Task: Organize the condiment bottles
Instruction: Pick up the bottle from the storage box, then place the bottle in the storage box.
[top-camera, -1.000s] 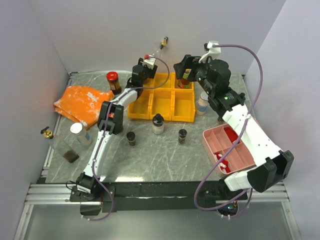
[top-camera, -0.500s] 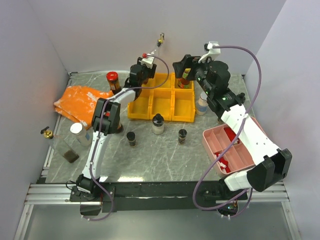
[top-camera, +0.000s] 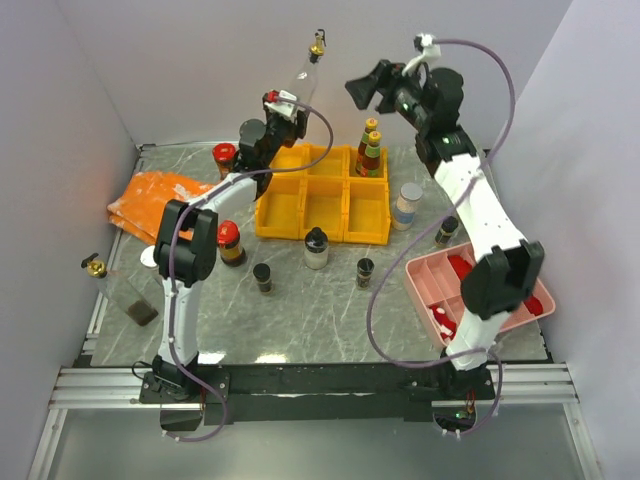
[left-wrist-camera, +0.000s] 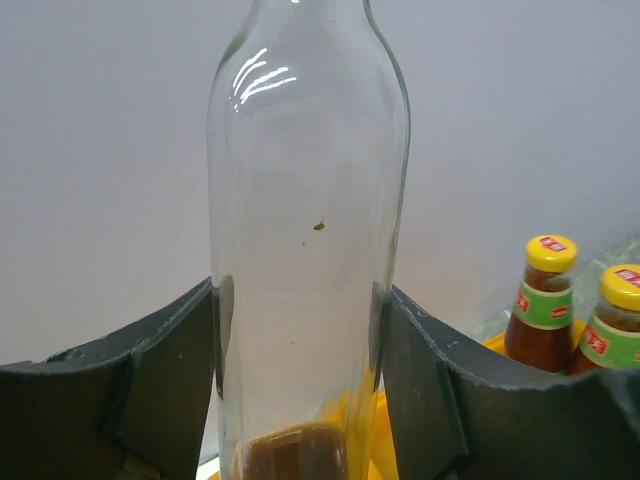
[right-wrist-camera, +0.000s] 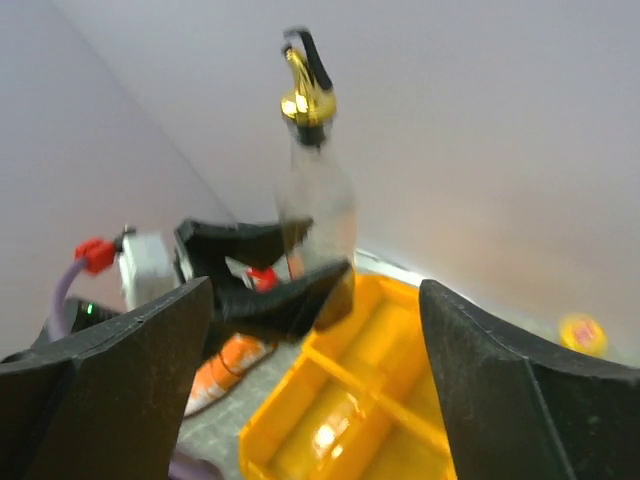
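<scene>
My left gripper is raised above the yellow bin tray's back left corner and is shut on the base of a tall clear bottle with a gold pourer. In the left wrist view the bottle stands upright between the fingers, with a little brown liquid at its bottom. My right gripper is open and empty, high above the tray's back right. Two yellow-capped sauce bottles stand in the back right bin. The right wrist view shows the clear bottle and the tray.
Red-capped jars, black-capped bottles and a silver-capped jar stand around the tray. A clear bottle stands at the left edge. There are also an orange cloth and a pink tray with packets.
My left gripper has lifted the clear bottle higher above the tray. My right gripper has moved back from above the back right bin, where the two yellow-capped bottles now stand free.
</scene>
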